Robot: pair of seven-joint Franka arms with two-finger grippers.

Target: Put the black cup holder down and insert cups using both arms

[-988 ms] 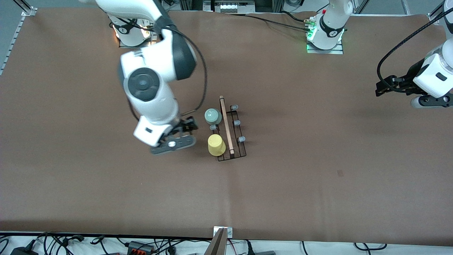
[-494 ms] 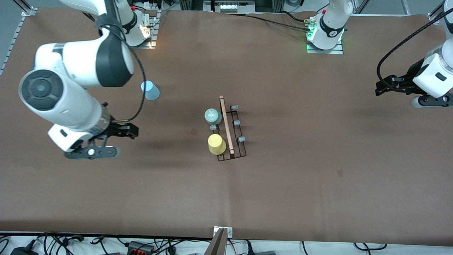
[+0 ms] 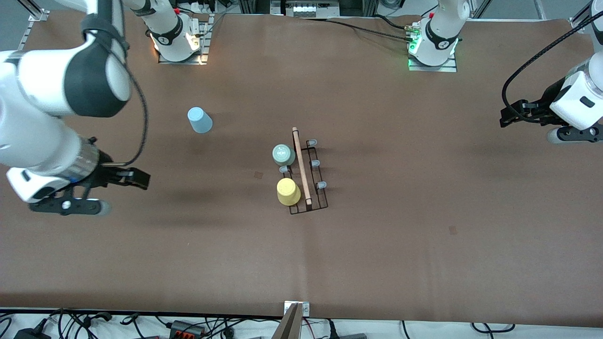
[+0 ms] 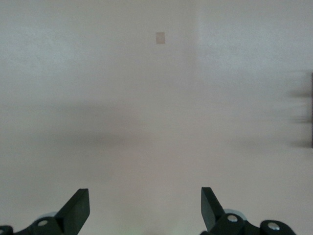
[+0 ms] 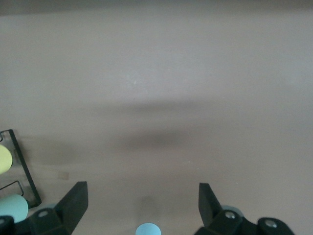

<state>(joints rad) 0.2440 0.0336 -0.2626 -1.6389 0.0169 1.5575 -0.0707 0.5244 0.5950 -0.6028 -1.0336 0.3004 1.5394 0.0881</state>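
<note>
The black cup holder (image 3: 308, 176) stands at the table's middle, its wooden rod on top. The grey-green cup (image 3: 283, 154) and the yellow cup (image 3: 288, 191) sit on pegs on the side toward the right arm's end. The light blue cup (image 3: 199, 120) stands alone on the table, farther from the front camera and toward the right arm's end. My right gripper (image 3: 140, 180) is open and empty over bare table, well clear of the holder. Its wrist view shows the gripper (image 5: 142, 203), the blue cup (image 5: 147, 229) and the holder's edge (image 5: 19, 171). My left gripper (image 3: 505, 117) waits open and empty at its end of the table (image 4: 143, 205).
A brown mat (image 3: 400, 235) covers the table. A small clamp (image 3: 297, 308) sits at the table's front edge, and cables (image 3: 188, 327) lie below it. The arm bases (image 3: 433, 47) stand along the top edge.
My right arm has swung away from the holder toward its own end of the table, uncovering the light blue cup. The left arm has not moved.
</note>
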